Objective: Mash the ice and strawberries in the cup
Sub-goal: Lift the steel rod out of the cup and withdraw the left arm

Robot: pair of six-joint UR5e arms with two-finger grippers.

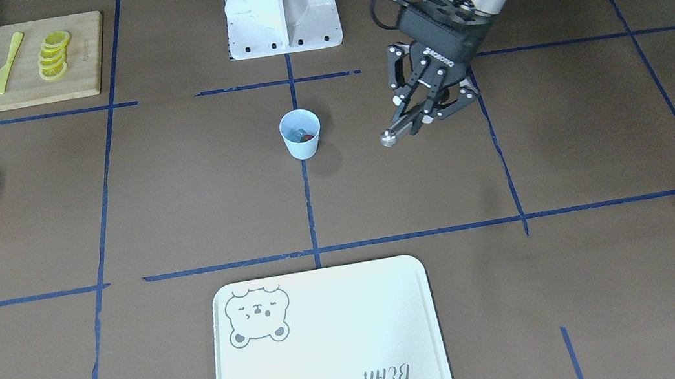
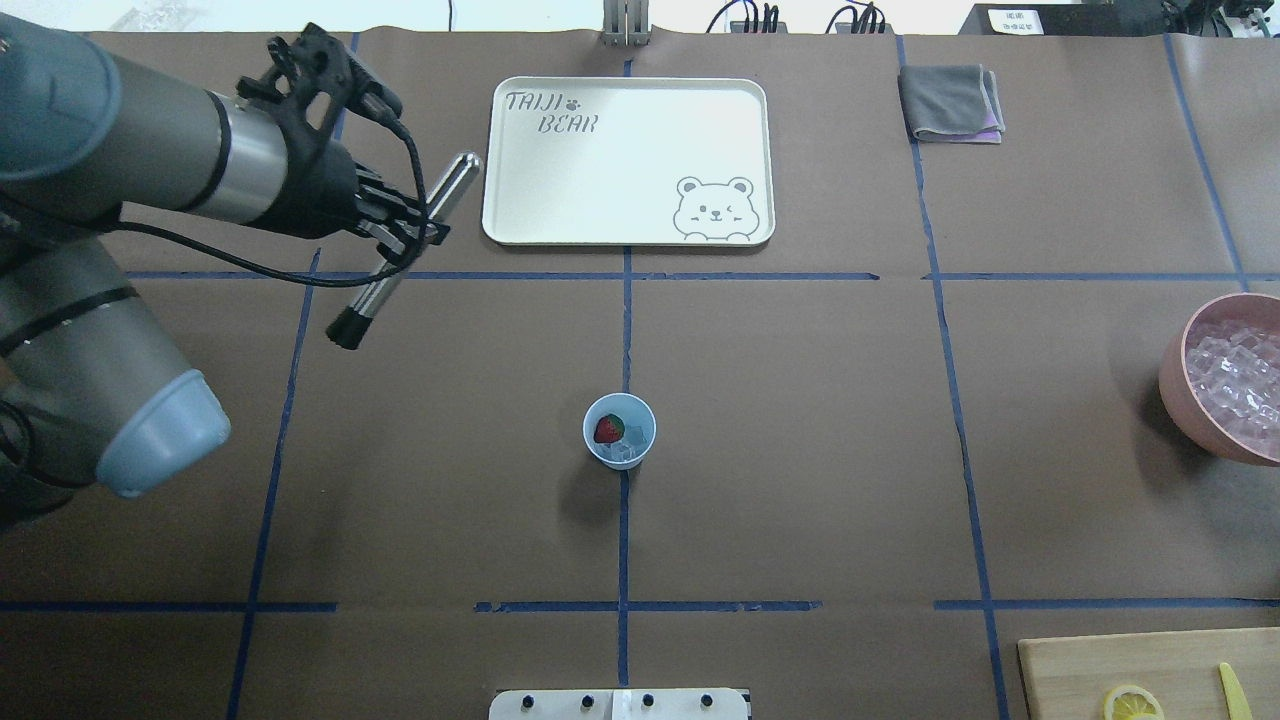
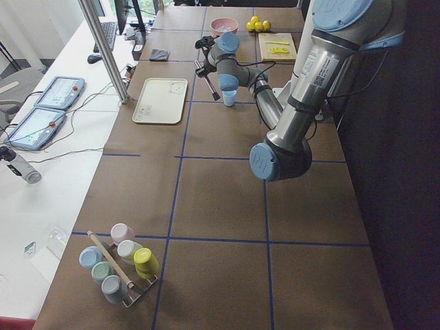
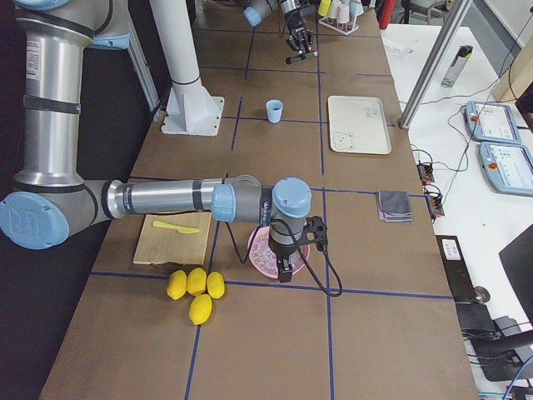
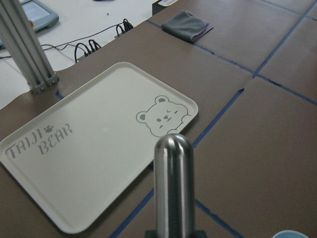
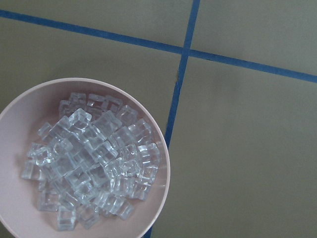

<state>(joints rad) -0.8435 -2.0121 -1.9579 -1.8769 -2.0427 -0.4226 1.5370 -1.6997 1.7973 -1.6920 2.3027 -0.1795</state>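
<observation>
The pale-blue cup [image 2: 619, 431] stands upright at the table's centre on a blue tape line. Inside it lie the red strawberry [image 2: 607, 430] and a few cubes of ice [image 2: 628, 450]. My left gripper [image 2: 410, 235] hovers to the cup's far left, shut on a steel muddler [image 2: 400, 255] with a black end, held slanted. In the left wrist view the muddler's rounded tip [image 5: 173, 163] points at the tray. In the front-facing view the left gripper [image 1: 422, 114] is to the right of the cup [image 1: 300, 134]. My right gripper [image 4: 283, 268] hangs over the pink bowl; I cannot tell whether it is open or closed.
A pink bowl [image 6: 158, 144] of ice cubes sits at the table's right edge. A white bear tray [image 2: 628, 160] lies beyond the cup, with a grey cloth [image 2: 950, 100] to its right. A cutting board [image 1: 21, 65] holds lemon slices and a yellow knife. Lemons [image 4: 196, 287] lie near it.
</observation>
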